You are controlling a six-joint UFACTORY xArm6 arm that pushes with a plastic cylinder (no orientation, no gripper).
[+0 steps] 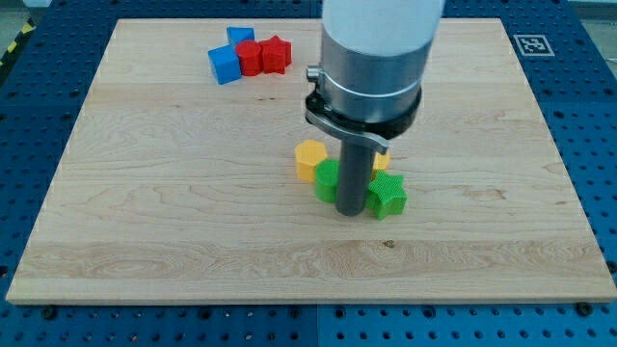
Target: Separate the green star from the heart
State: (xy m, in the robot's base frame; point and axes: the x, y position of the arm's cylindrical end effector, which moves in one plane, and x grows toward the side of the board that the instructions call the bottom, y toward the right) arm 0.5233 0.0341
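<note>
Currently, progress: early; nothing looks separated yet.
Green star (pixel 388 196): just right of my tip (pixel 351 214), near the desk (pixel 145 222) middle.
Heart: cannot tell (maybe the yellow block (pixel 310 159), or the one behind the rod).
Green block (pixel 328 180): left of tip.
Claw: none fitted.
Left: push star clear.

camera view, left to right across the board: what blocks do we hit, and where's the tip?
Blue block → blue block → red block → red block → yellow block → green block → my tip → green star. A further yellow block behind the rod is left out.
</note>
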